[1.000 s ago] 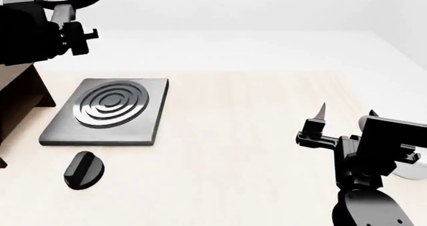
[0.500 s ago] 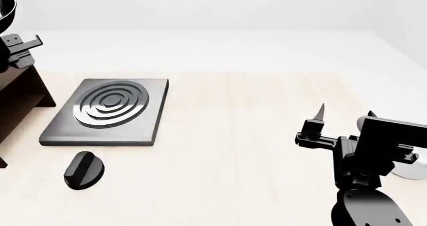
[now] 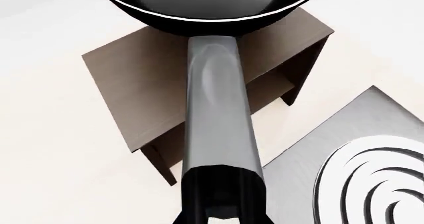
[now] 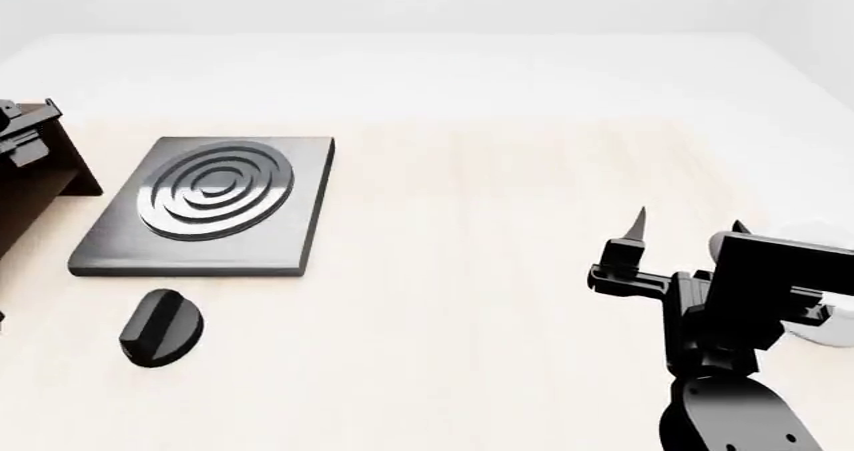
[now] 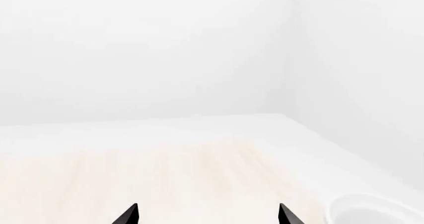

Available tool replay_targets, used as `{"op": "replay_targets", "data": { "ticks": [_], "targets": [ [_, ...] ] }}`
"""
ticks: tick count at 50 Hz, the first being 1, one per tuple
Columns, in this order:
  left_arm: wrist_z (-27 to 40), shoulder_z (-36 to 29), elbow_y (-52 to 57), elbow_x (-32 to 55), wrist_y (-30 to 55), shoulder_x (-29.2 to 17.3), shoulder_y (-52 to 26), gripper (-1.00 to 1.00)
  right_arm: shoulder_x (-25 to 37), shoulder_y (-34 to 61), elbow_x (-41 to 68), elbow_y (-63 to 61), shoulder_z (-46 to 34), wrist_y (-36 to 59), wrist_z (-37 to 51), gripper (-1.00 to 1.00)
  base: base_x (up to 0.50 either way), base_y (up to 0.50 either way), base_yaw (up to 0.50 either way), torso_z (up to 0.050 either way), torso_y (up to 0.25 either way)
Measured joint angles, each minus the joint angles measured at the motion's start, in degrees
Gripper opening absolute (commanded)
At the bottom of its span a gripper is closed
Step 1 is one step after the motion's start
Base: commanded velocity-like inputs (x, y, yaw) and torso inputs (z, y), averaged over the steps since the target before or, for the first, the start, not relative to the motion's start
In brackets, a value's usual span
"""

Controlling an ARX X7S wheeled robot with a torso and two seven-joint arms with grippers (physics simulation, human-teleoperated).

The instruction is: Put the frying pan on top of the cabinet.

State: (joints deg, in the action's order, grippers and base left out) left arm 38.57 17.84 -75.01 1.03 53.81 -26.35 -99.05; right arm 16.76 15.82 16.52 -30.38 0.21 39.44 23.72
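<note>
Here your left gripper [image 3: 222,211] is closed around the end of the long handle of the frying pan [image 3: 212,15], and it holds the pan in the air above the cabinet [image 3: 142,85]. In the left wrist view the round black bowl of the pan hangs over the flat brown top, and the handle crosses over the cabinet's edge toward the camera. You cannot tell from this view whether the pan already touches the top or is only above it. The open side of the cabinet with its inner shelf faces the grey stove plate [image 3: 371,174], which lies just beside it on the table [image 3: 46,159].

In the head view only a small black part of your left arm shows at the left edge, next to a dark corner of the cabinet [image 4: 54,176]; the pan itself is outside this view. The stove plate [image 4: 211,206] lies flat on the pale table [image 4: 454,271], and a black knob [image 4: 160,326] sits near its front edge, apart from it.

Your right gripper [image 5: 208,216] is spread apart and holds nothing. It hovers over the right part of the table, with its two pointed tips well separated. A white bowl [image 5: 378,209] stands near it, close to the table's right edge.
</note>
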Motion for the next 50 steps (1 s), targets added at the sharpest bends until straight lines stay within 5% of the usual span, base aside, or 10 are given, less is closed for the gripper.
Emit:
{"op": "replay_targets", "data": {
  "ticks": [15,16,27,50],
  "targets": [
    [1.5,1.8,0.0,-1.0,0.5,0.3,0.0,-1.0,0.1,-0.1,0.2,0.3,-0.4,-0.2,0.3,1.0,0.0,0.0,0.0,-0.001,-0.2],
    [1.6,1.8,0.0,-0.9,0.5,0.3,-0.1,1.0,0.2,0.0,0.2,0.2,-0.4,-0.2,0.3,1.0,0.0,0.0,0.0,0.0,0.0],
    [2.7,1.6,0.1,-0.3,-0.4,-0.4,-0.4,1.0,0.4,0.0,0.4,0.2,-0.5,-0.1,0.5,1.0,0.0,0.0,0.0,0.0,0.008],
    [0.8,0.3,0.0,-0.3,-1.9,-0.3,-1.1,1.0,0.7,0.0,0.7,0.4,-0.9,-0.5,0.8,1.0,0.0,0.0,0.0,0.0,0.25]
  ]
}}
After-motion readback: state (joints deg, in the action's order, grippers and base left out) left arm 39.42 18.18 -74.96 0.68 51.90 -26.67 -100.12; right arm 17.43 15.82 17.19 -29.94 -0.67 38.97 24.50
